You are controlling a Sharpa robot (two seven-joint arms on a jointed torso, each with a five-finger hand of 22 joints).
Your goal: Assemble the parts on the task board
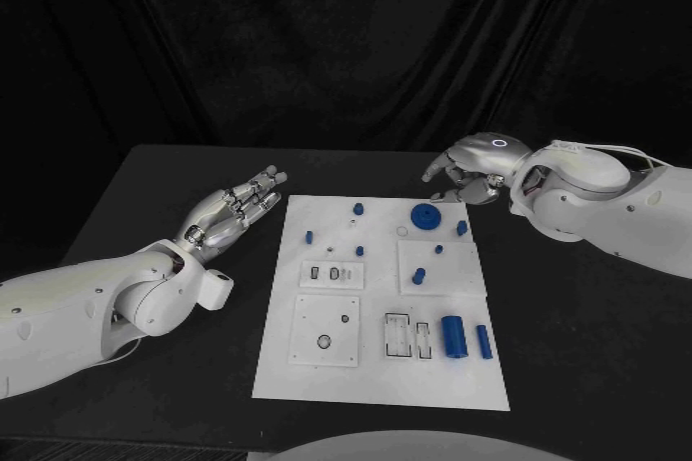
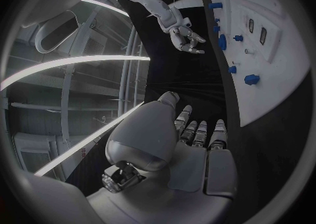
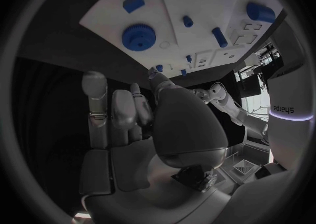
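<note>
Task board (image 1: pixel 378 381) lies flat at centre of black worktop (image 1: pixel 577 331). Blue gear (image 1: pixel 426 217) near board's 12 o'clock edge; large blue cylinder (image 1: pixel 453 336) at about 4 o'clock, slimmer blue pin (image 1: pixel 483 342) just beside it. Left hand (image 1: pixel 235 209) at 9 o'clock off board, fingers extended and apart, holding nothing. Right hand (image 1: pixel 469 171) hovers past 1 o'clock corner, fingers curled downward, seemingly nothing in them
</note>
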